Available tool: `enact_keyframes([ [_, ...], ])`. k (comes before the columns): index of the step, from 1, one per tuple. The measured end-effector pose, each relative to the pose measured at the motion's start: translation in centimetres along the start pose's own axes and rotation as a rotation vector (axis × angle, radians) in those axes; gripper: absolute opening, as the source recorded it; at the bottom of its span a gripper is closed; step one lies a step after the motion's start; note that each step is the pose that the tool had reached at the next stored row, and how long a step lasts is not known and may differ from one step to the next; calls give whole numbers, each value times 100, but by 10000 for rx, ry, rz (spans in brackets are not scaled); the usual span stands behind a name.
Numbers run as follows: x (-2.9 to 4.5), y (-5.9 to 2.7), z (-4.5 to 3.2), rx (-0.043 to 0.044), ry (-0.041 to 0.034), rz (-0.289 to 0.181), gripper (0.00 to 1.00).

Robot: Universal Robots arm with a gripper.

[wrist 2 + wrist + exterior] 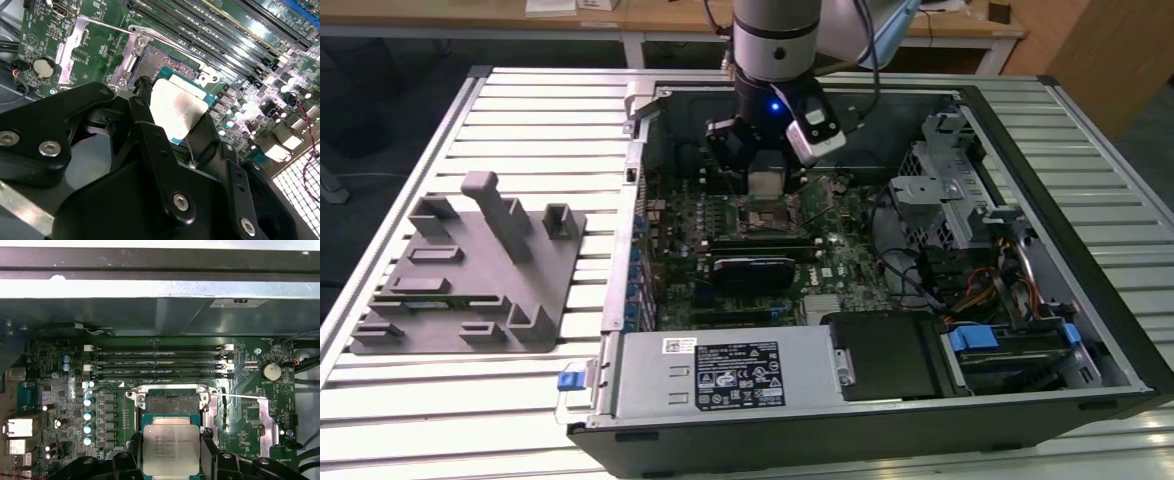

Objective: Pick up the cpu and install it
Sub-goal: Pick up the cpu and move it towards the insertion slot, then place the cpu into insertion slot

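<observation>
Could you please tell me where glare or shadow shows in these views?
Second wrist view: glare whitens the cpu top and motherboard parts beside it; first wrist view: cpu evenly lit, bright band on the case wall; exterior view: case interior dim.

**Print in several places, none of it legible**

In the first wrist view, several lines of dark print run across the pale metal lid of the cpu. The characters are too small to make out. Fine white lettering is printed on the green motherboard alongside the memory slots, and it cannot be read either. A small white sticker with dark marks sits on the grey case wall beyond those slots.

In the exterior view, a black label crowded with white text and symbols lies on top of the grey power supply. A small white tag sits just beside it. Neither can be read.
</observation>
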State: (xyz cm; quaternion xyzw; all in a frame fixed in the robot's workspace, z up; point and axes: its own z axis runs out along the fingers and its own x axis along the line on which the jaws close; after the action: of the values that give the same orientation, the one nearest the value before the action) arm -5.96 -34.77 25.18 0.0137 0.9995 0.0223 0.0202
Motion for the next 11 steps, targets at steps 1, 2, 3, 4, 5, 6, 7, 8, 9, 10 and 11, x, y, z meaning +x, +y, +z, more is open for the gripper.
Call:
enact_keyframes([
  [1, 0, 2, 9, 1, 2, -1, 54],
  [2, 1, 4, 18, 1, 4, 0, 54],
  [3, 1, 6, 26, 2, 5, 0, 54],
  [4, 2, 8, 34, 5, 8, 0, 54],
  [5, 2, 8, 39, 9, 9, 0, 54],
  [6, 2, 8, 41, 15, 11, 0, 54],
  [7, 2, 8, 41, 16, 10, 0, 54],
  [8, 2, 8, 41, 17, 10, 0, 54],
  [9, 2, 8, 43, 15, 9, 0, 54],
  [10, 2, 8, 43, 15, 9, 0, 54],
  [11, 2, 8, 44, 15, 9, 0, 54],
])
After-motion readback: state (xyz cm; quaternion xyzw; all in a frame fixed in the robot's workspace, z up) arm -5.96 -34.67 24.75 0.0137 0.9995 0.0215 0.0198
